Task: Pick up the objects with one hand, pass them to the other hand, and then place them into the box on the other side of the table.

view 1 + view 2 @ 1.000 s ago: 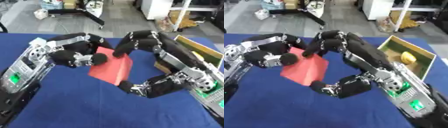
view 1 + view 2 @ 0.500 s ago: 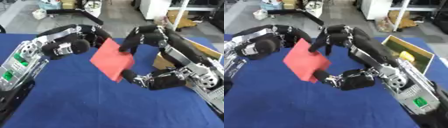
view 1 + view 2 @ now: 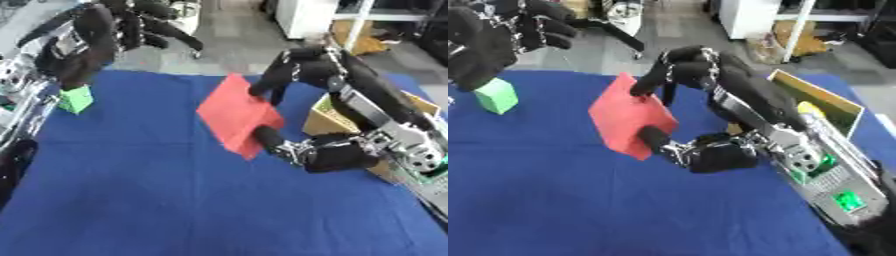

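A red block (image 3: 236, 116) hangs in the air above the blue table (image 3: 157, 200), tilted on its corner. My right hand (image 3: 302, 75) holds it, fingers curled over its top edge and the thumb (image 3: 656, 136) under its lower edge. My left hand (image 3: 105, 35) is raised at the upper left, apart from the block, its fingers stretched out and holding nothing. A green cube (image 3: 76, 99) sits on the table at the far left, below the left hand. A yellow box (image 3: 820, 105) stands at the right, with a yellow thing (image 3: 810, 108) inside it.
Beyond the table's far edge lie a grey floor, black stand legs (image 3: 614, 32) and white furniture (image 3: 306, 17). My right forearm (image 3: 798, 150) with green lights crosses the right side in front of the box.
My left hand has let go of the red block and pulled back up and to the left. The right hand now holds the block alone, further right. The green cube has come into view.
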`<state>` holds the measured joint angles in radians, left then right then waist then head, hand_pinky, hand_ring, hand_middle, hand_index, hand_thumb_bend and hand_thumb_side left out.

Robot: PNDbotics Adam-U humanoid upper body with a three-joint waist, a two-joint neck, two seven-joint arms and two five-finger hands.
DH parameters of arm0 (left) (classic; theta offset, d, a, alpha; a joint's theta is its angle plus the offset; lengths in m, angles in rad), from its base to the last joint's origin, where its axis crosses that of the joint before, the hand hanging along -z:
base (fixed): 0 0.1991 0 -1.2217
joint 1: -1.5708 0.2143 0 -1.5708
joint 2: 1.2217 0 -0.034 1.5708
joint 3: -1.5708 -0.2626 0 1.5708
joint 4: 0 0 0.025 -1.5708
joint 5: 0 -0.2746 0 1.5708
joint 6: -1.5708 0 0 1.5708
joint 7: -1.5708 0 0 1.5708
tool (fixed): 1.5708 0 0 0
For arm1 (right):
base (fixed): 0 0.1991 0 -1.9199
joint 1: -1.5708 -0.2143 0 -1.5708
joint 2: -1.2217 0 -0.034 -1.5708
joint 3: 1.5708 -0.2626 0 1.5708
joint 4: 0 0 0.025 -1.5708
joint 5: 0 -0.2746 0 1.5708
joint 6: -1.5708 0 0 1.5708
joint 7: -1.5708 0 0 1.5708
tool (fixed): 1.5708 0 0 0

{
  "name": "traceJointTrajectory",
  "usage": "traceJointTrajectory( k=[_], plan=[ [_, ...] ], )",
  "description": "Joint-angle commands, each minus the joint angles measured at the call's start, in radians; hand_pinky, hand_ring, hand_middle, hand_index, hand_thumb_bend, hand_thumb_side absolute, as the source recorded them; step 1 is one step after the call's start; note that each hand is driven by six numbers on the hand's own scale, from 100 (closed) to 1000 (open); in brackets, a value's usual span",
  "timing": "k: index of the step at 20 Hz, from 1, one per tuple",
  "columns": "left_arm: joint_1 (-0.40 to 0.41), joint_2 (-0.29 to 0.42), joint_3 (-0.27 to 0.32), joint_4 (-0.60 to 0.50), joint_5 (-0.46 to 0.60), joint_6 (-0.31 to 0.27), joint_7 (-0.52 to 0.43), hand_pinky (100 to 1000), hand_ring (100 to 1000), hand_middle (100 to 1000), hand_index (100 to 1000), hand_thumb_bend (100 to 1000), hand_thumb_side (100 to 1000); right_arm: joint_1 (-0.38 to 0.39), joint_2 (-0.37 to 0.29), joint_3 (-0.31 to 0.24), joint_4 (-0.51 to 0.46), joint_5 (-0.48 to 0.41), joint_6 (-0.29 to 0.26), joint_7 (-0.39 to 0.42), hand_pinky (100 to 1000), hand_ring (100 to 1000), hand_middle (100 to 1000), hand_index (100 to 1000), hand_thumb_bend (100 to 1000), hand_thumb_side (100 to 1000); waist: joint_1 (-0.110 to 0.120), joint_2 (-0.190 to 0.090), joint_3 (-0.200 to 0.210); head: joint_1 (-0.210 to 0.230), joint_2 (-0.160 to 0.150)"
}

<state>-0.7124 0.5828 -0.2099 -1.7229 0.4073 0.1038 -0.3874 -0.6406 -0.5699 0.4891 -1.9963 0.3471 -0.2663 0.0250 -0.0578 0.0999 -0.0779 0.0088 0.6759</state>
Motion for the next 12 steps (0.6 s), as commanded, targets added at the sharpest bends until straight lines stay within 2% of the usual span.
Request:
traceJointTrajectory(
  k=[1, 3, 8, 12],
  plan=[
    [-0.012, 0.034, 0.038, -0.008, 0.014, -0.010, 0.034, 850, 835, 819, 806, 773, 740, -0.002, -0.044, -0.029, -0.004, 0.014, 0.002, -0.020, 572, 480, 451, 723, 235, 100, -0.008, -0.007, 0.001, -0.004, -0.005],
    [-0.008, 0.037, 0.043, -0.013, 0.018, -0.011, 0.041, 850, 835, 819, 806, 773, 740, 0.002, -0.049, -0.032, -0.004, 0.020, 0.001, -0.026, 572, 480, 451, 723, 235, 100, -0.008, -0.007, 0.002, -0.005, -0.005],
    [0.023, 0.061, 0.085, -0.036, 0.031, -0.024, 0.075, 847, 832, 817, 803, 756, 723, 0.037, -0.107, -0.081, -0.004, 0.044, 0.016, -0.071, 576, 480, 448, 721, 231, 100, -0.010, -0.007, 0.003, -0.009, -0.011],
    [0.052, 0.086, 0.121, -0.062, 0.042, -0.038, 0.104, 847, 832, 817, 804, 752, 712, 0.084, -0.167, -0.142, -0.004, 0.069, 0.045, -0.127, 574, 475, 442, 716, 224, 100, -0.010, -0.006, 0.006, -0.016, -0.018]
  ],
)
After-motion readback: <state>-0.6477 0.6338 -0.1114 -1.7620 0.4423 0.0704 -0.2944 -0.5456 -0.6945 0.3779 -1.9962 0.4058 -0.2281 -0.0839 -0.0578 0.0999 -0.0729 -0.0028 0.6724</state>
